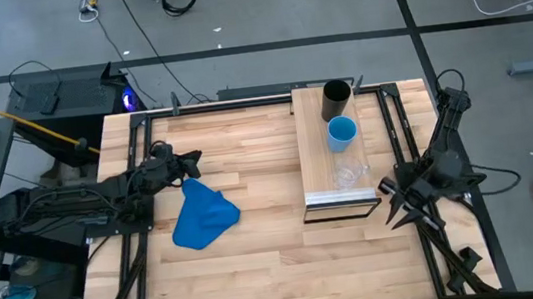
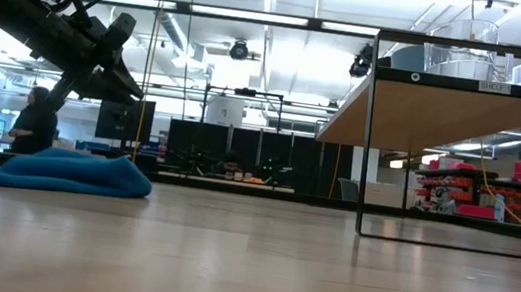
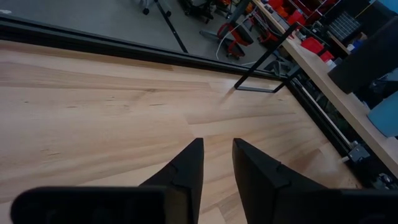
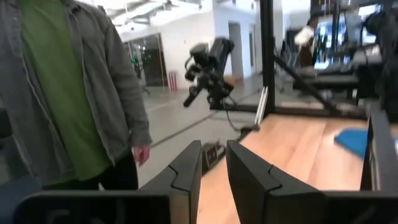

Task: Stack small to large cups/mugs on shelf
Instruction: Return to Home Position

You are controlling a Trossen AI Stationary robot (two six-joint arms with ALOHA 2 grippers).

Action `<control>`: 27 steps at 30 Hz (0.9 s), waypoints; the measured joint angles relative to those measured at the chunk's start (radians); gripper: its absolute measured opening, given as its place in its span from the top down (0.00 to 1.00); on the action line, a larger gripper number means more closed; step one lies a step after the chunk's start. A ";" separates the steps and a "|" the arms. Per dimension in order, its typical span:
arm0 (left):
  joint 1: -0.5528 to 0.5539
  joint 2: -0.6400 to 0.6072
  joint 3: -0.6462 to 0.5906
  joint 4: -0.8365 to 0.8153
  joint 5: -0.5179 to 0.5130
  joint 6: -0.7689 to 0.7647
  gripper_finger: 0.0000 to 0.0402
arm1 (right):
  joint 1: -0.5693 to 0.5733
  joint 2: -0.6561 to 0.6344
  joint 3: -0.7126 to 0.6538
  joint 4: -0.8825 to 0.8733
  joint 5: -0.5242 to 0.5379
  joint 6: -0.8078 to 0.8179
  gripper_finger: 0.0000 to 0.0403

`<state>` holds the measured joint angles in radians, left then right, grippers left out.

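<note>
Three cups stand in a row on the shelf's (image 1: 312, 154) light-wood plank, each on its base. The black cup (image 1: 338, 93) is at the far end, the light-blue cup (image 1: 341, 133) in the middle, and the clear cup (image 1: 350, 174) near the silver front edge. In the low view the clear cup (image 2: 460, 51) shows on top of the plank. My left gripper (image 1: 194, 159) hovers over the table left of the shelf, its fingers (image 3: 189, 165) a narrow gap apart. My right gripper (image 1: 393, 218) hangs by the shelf's near right corner, also narrowly open (image 4: 214, 165).
A crumpled blue cloth (image 1: 203, 217) lies on the tabletop just near-side of my left gripper, and it also shows in the low view (image 2: 56, 169). The shelf's black frame (image 2: 369, 140) stands on the table. A person in a grey jacket (image 4: 68, 93) stands beyond the table.
</note>
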<state>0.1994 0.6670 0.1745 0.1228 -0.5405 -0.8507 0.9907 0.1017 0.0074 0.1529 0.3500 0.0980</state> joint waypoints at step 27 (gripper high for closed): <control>0.000 0.000 0.000 0.000 0.000 0.000 0.79 | 0.000 0.000 0.000 -0.056 0.000 0.023 0.80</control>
<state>0.1993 0.6670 0.1745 0.1229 -0.5405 -0.8509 0.9905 0.1017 0.0078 0.0967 0.3500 0.1207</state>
